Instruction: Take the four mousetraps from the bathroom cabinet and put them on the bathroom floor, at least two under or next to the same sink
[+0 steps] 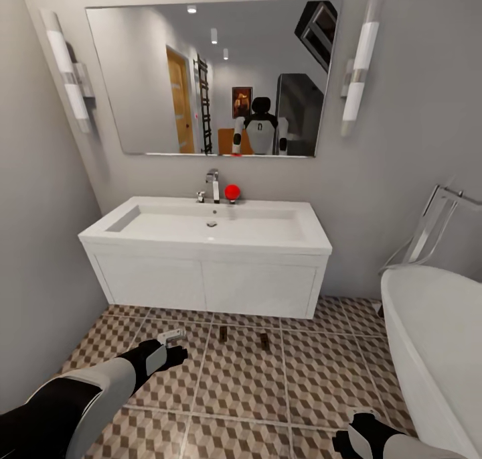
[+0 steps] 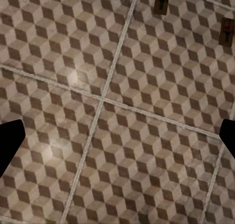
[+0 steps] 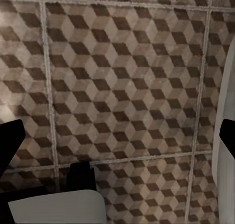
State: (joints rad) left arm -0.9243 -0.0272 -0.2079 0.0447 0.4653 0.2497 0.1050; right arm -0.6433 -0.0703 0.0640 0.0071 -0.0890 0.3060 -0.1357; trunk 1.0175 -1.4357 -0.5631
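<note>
The left end effector (image 1: pixel 175 337) hangs over the bathroom floor (image 1: pixel 234 392) with its two dark fingers spread wide and nothing between them. The right end effector (image 1: pixel 358 424), low beside the white bathtub (image 1: pixel 435 352), is likewise spread and empty. Two mousetraps, small tan boards with dark metal, lie flat on the cube-patterned tiles just before the white rectangular sink (image 1: pixel 207 258): one (image 1: pixel 223 334), the other (image 1: pixel 264 340).

no readable text, labels or numbers anywhere
</note>
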